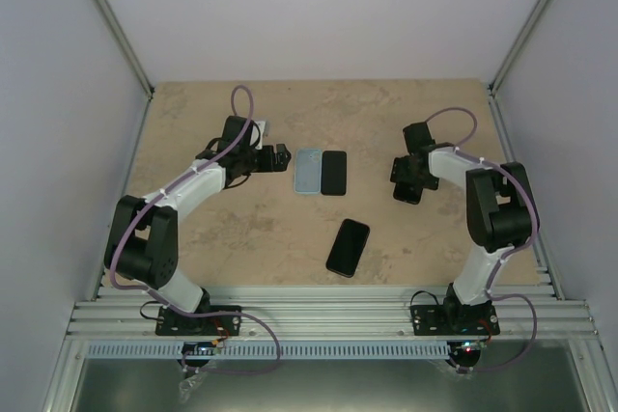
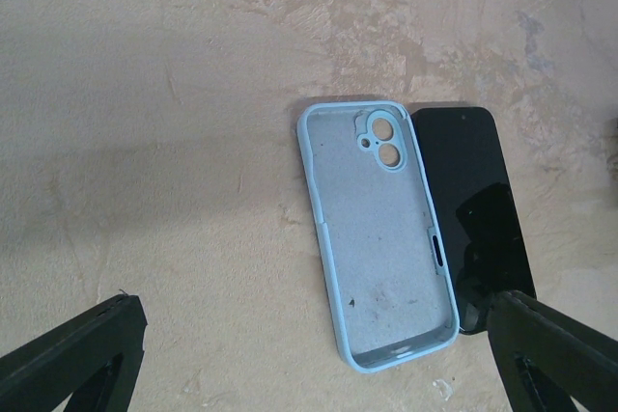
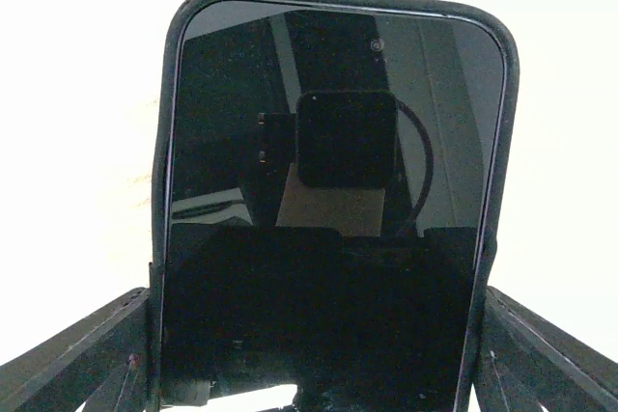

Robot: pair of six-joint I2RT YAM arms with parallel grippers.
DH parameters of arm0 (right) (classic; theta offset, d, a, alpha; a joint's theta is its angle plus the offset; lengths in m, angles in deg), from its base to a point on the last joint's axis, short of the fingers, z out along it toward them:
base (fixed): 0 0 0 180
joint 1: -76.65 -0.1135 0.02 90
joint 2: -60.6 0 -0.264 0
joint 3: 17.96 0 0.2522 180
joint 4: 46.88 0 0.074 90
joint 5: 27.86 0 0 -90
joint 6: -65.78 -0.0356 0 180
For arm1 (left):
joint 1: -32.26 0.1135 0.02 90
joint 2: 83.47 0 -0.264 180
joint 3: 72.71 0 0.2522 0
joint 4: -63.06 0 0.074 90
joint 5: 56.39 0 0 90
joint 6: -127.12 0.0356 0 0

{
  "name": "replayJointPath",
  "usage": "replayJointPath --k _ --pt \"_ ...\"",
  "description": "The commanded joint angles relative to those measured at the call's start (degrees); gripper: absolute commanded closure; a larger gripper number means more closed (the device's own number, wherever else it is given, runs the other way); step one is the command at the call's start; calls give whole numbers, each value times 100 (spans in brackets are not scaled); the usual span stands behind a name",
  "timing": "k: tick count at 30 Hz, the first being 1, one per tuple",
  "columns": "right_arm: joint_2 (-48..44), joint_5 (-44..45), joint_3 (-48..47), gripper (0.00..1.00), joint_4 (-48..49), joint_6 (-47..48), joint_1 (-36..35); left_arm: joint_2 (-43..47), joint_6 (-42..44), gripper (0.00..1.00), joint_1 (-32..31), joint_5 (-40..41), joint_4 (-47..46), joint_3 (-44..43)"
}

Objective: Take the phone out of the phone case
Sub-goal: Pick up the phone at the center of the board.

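Close under the right wrist camera, the phone (image 3: 328, 142) filled almost the whole picture, screen toward the lens, seated in a dark phone case (image 3: 166, 142) whose rim ran round the glass. The right end effector (image 3: 317, 301) had a finger at each long edge. The fingers pressed on the cased phone from both sides. Behind it everything was washed out to white, except a tan smear at the left.

The desk (image 1: 222, 238) was tan and mottled like stone. Pale walls enclosed it on three sides, with metal posts in the far corners and a ribbed aluminium rail along the near edge carrying both arm bases.

From above, the right end effector (image 1: 409, 185) pointed down over the right side of the desk, and the near end of the cased phone stuck out from beneath the dark wrist. That view alone showed a second black phone (image 1: 348, 247) lying tilted between the arms.

The left end effector (image 1: 278, 155) stood wide open, holding nothing, just left of a light blue case (image 1: 307, 172). Its wrist view showed that case (image 2: 381, 238) lying empty, inside up and speckled with dirt. A black phone (image 2: 478, 209) lay touching its right side.
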Motion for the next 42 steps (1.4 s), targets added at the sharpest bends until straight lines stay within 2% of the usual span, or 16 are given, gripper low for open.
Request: replayJointPath --k 1,9,18,27,31,34,38,42 --pt "328 91 79 21 -204 135 -21 27 -15 1 22 34 -146 40" --pt "-344 -274 136 40 43 792 -108 152 32 0 22 123 -185 124" --pt "-1024 -477 419 40 491 1678 -255 149 126 1 22 -39 -120 70" --pt "-1673 -1331 953 41 1084 2741 -382 337 92 1 22 -584 -401 268" --pt "-2100 -1758 1055 42 1298 3233 -561 461 270 1 22 -1197 -456 314" --pt "-2450 -2174 1120 43 1419 3507 -725 567 280 2 22 -2006 -671 391" --pt "-2836 -2341 1168 44 1479 3738 -1063 790 -101 8 22 -2887 -1218 696" --pt "-3116 -2401 1159 44 1448 3878 -1405 1116 -577 12 21 -3436 -1832 1149"
